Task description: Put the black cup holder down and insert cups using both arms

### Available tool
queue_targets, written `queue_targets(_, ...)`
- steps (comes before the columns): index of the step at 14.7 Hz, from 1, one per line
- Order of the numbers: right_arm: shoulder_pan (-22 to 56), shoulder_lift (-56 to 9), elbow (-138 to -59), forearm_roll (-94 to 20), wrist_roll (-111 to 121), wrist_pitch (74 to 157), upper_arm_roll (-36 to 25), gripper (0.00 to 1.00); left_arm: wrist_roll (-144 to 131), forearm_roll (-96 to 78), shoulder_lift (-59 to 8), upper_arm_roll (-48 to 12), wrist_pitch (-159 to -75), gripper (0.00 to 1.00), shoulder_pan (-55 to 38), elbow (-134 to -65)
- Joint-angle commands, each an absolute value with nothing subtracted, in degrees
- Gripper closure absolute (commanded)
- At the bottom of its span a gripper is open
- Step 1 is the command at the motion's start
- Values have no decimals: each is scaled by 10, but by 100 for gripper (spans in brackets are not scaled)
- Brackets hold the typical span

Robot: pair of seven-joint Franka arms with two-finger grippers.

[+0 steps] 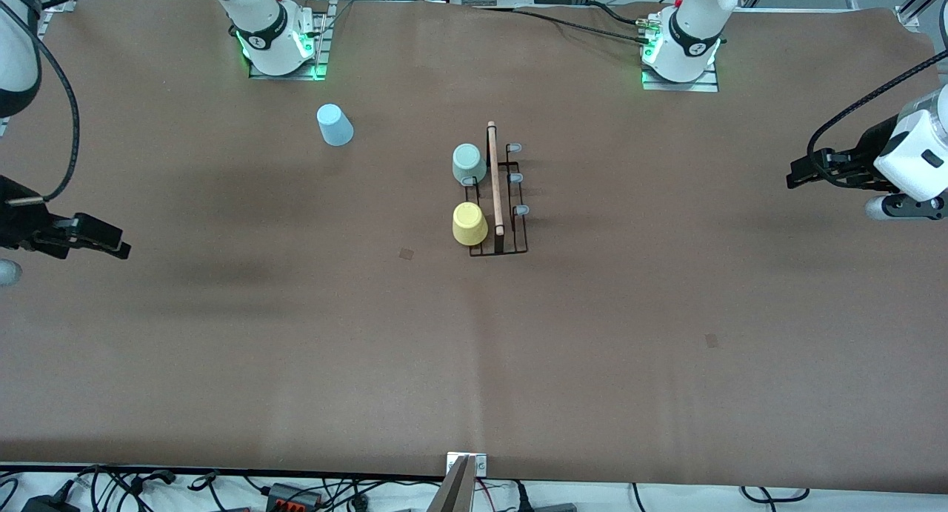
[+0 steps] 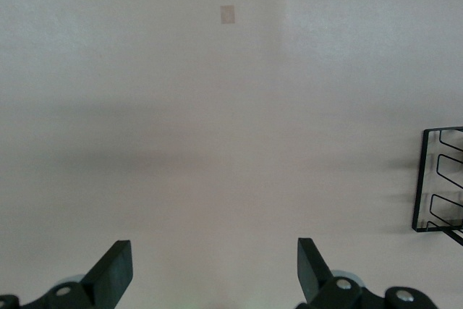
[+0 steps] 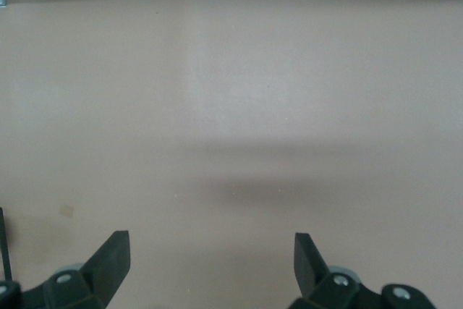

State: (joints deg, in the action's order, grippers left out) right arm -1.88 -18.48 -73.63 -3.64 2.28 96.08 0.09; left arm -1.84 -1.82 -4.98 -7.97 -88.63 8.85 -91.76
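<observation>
The black cup holder (image 1: 495,186) stands mid-table with its wooden rod handle on top. A pale green cup (image 1: 469,164) and a yellow cup (image 1: 469,224) sit mouth down on its pegs on the side toward the right arm's end. Three grey-tipped pegs (image 1: 516,178) on the other side are bare. A light blue cup (image 1: 335,125) stands on the table near the right arm's base. My left gripper (image 1: 796,175) (image 2: 213,273) hangs open at the left arm's end, with a corner of the holder (image 2: 441,179) in its view. My right gripper (image 1: 118,245) (image 3: 211,262) hangs open at the right arm's end.
Brown paper covers the table, with small tape patches (image 1: 406,253) (image 1: 711,340) on it. Cables (image 1: 296,490) run along the edge nearest the front camera. The arm bases (image 1: 278,38) (image 1: 685,45) stand along the farthest edge.
</observation>
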Motion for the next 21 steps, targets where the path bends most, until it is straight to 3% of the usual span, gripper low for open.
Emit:
queue_targets(1, -33, -136, -774, -22, 41, 944, 14, 0, -16, -8, -48, -82, -882, 0, 89, -911)
queue_targets(5, -36, -99, -815, -7, 34, 925, 11, 0, -16, -7, -48, -82, -882, 0, 89, -911)
queue_targets(10, -33, 2, -977, 15, 20, 1009, 12, 0, -15, -5, -49, -82, -883, 0, 89, -911)
queue_targets(21, -36, 14, -989, 9, 2, 987, 12, 0, -34, 18, -48, -83, -889, 0, 88, -913)
